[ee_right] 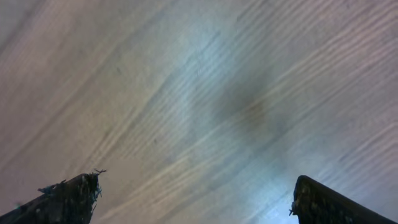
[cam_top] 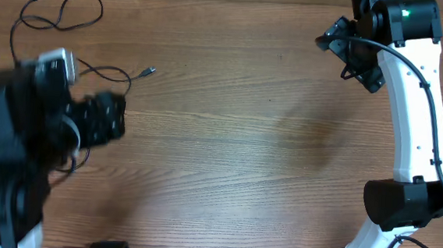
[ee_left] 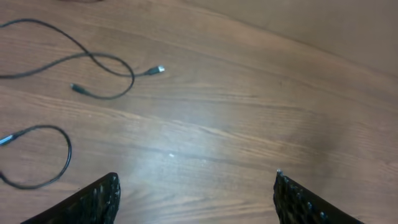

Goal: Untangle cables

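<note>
1. The cables (ee_left: 93,58) are lying as loose loops at the far left of the tabletop (cam_top: 244,141), partly being hidden by the left arm (cam_top: 18,125); no tight knot is being seen.
2. One strand is running roughly left to right, its silvery plug (ee_left: 159,70) pointing right, toward the tabletop's middle, and is crossing itself twice.
3. The left gripper (ee_left: 196,177) is being held wide and empty over bare wood near the loops. The right gripper (ee_right: 196,178) is being held fully wide, empty, well apart.
4. Judged step: late separation. The next move is calling for a pinch on the crossed strand near its plug, drawn clear of the other loops.
</note>
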You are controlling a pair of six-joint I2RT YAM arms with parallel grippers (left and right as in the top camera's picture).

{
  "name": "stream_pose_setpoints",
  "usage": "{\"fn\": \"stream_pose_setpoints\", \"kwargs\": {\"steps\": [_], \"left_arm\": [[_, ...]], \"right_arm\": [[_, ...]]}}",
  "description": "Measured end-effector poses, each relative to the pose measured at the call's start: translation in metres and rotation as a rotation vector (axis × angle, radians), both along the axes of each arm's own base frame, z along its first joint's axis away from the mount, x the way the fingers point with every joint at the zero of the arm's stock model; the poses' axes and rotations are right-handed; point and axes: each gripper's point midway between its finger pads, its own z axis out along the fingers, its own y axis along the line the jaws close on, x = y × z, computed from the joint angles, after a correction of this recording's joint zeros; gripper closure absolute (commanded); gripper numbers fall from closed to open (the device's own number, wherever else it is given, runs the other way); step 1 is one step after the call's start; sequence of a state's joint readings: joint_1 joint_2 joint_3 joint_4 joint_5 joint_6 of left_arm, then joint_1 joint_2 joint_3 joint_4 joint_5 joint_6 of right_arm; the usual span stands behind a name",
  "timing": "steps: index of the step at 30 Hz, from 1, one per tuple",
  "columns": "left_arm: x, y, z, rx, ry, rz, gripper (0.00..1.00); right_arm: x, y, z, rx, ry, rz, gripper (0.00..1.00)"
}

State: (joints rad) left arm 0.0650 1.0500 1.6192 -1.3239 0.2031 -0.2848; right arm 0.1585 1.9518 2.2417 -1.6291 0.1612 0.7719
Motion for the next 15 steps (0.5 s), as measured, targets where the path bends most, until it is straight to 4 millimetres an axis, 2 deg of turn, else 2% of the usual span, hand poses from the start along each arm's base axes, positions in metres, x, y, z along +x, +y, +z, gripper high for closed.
{"fn": "stream_pose_setpoints", "kwargs": {"steps": [1, 2, 4, 8, 12, 15], "left_arm": [[-0.008, -0.001, -0.003, 0.001, -0.007, -0.001, 0.22], [-0.017, -0.001, -0.006, 0.001, -0.011, 0.0, 0.0], [-0.029, -0.002, -0.012, 0.004, -0.017, -0.003, 0.01], [-0.047, -0.003, -0.025, 0.004, -0.018, -0.003, 0.01], [-0.051, -0.003, -0.034, 0.003, 0.0, -0.003, 0.0], [-0.049, -0.003, -0.038, 0.002, 0.015, -0.003, 0.0]], "right_arm": [[-0.003, 0.001, -0.001, 0.003, 0.015, 0.013, 0.02], [-0.007, 0.003, -0.002, 0.011, 0.031, 0.028, 0.03], [-0.014, 0.005, -0.004, 0.016, 0.062, 0.046, 0.09], [-0.017, 0.014, -0.005, 0.031, 0.08, 0.108, 0.1], [-0.021, 0.032, -0.003, 0.037, 0.078, 0.176, 0.1], [-0.028, 0.046, 0.006, 0.032, 0.056, 0.241, 0.09]]}}
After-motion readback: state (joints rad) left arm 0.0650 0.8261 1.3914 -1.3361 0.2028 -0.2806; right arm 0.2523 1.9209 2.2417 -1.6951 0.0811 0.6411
